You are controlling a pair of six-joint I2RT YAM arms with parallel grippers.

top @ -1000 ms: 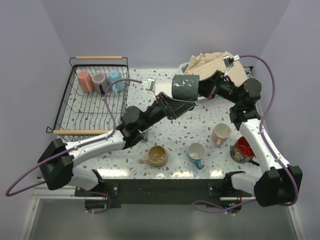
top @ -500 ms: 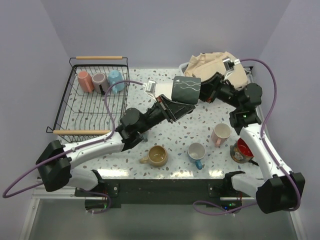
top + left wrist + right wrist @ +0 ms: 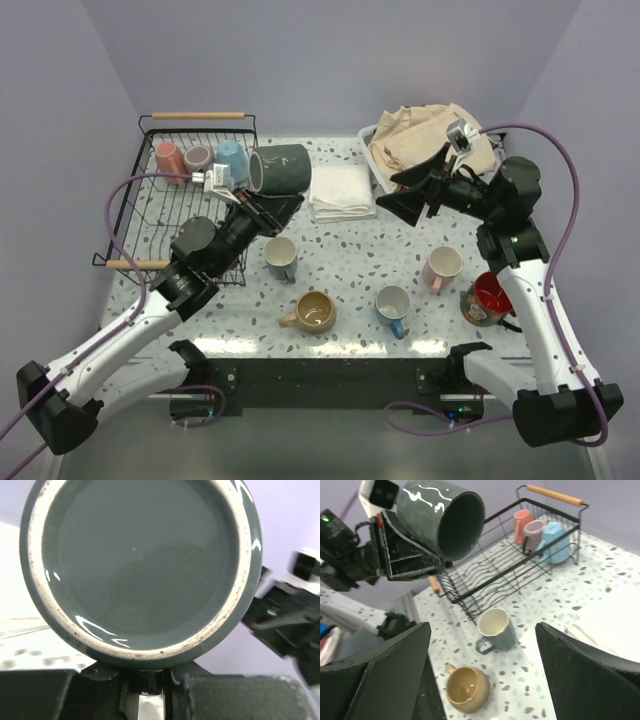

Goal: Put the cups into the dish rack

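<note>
**Clerk:** Left side, item one?

**Arms:** My left gripper (image 3: 270, 198) is clamped on the dark green mug (image 3: 285, 166), which has a glossy glaze with thin white wavy lines. I hold it on its side, off the table, just beside the right edge of the dish rack (image 3: 125, 205). Its base faces my wrist: a smooth round disc inside a rough, pale unglazed ring.

**Clerk:** The rack itself?

**Arms:** It is a black wire basket with two pale wooden rod handles. Three cups sit in a row at its far end — pink cup (image 3: 167, 160), mauve cup (image 3: 198, 157), light blue cup (image 3: 232, 160).

**Clerk:** On the speckled table (image 3: 350, 250)?

**Arms:** There is a grey-teal mug (image 3: 281, 257) upright near the rack, and a squat, rounded tan mug (image 3: 315, 312). There is also a white mug with blue handle (image 3: 393, 303), a pale pink mug (image 3: 441, 267) and a dark patterned mug (image 3: 485, 297) that is red inside. Besides these, there is a folded white cloth (image 3: 342, 192) and a white tub (image 3: 372, 135) heaped with beige cloth.

**Clerk:** Right side?

**Arms:** My right gripper (image 3: 405, 195) is spread wide with nothing between its fingers (image 3: 385, 680), and it sits above the table near the tub.
</note>
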